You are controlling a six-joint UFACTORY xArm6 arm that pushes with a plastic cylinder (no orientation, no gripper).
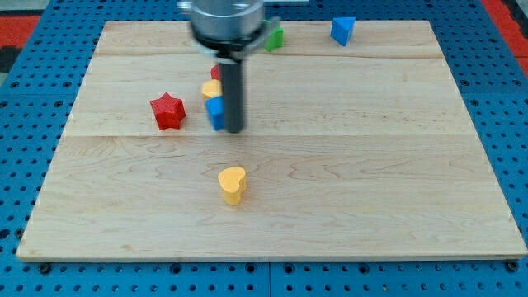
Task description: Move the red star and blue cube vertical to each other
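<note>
My tip [234, 129] sits left of the middle of the wooden counter [346, 173], touching the right side of the blue cube [215, 113]; it is just a rod, so it holds nothing. The red star [167, 111] is a little way to the cube's left. A yellow block [211, 88] and a red block [216, 73] sit just above the cube, and a yellow heart [233, 184] is lower down.

bright, even light overhead; soft short shadows under the blocks; arm housing [227, 21] blurred at the view's top.
</note>
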